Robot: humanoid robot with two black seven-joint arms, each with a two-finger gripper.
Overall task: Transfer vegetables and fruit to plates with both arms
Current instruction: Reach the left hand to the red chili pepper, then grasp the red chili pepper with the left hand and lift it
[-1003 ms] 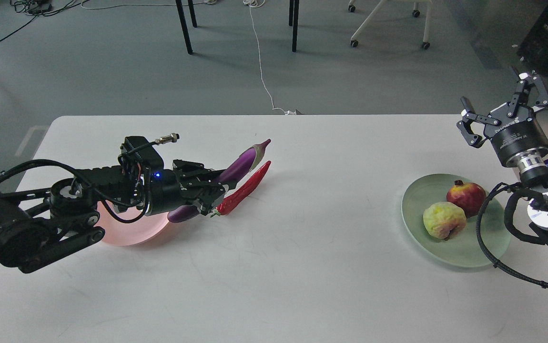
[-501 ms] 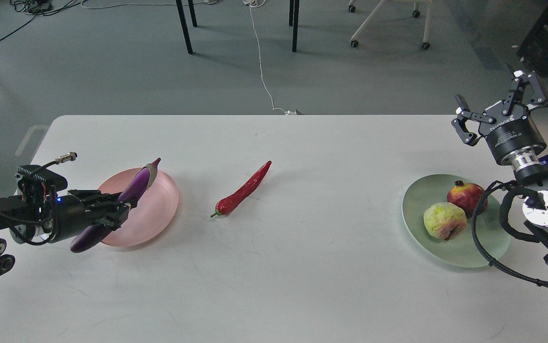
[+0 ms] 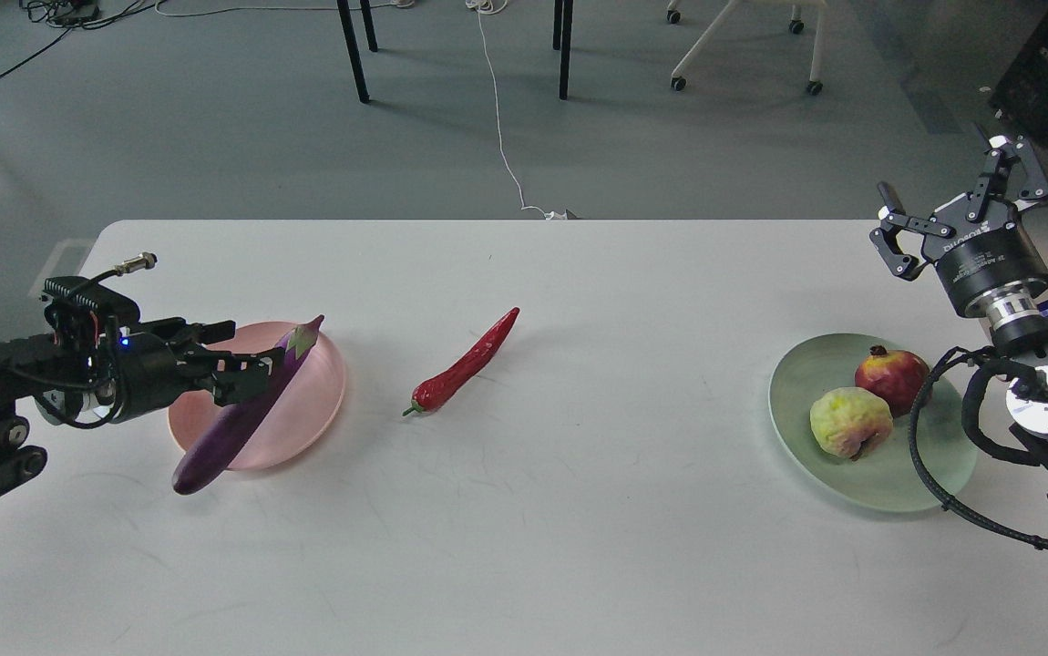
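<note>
- Left claw [image 3: 246,369] has its fingers spread apart, right by the eggplant [image 3: 246,405], and it does not look like it is squeezing it.
- Eggplant lies slanted across the pink plate [image 3: 319,405], with its fat end poking over the rim onto the table [image 3: 579,510].
- Right claw [image 3: 966,223] is wide open, holds nothing, and hangs up high behind the green plate [image 3: 797,401].
- Pomegranate [image 3: 891,375] and the bumpy yellow fruit [image 3: 849,421] sit on the green plate.
- Red chili [image 3: 465,363] lies on the table, apart from both plates.
- I think the chili is light, thin and a bit bendy. Grab it at the thick middle, not the stem.
</note>
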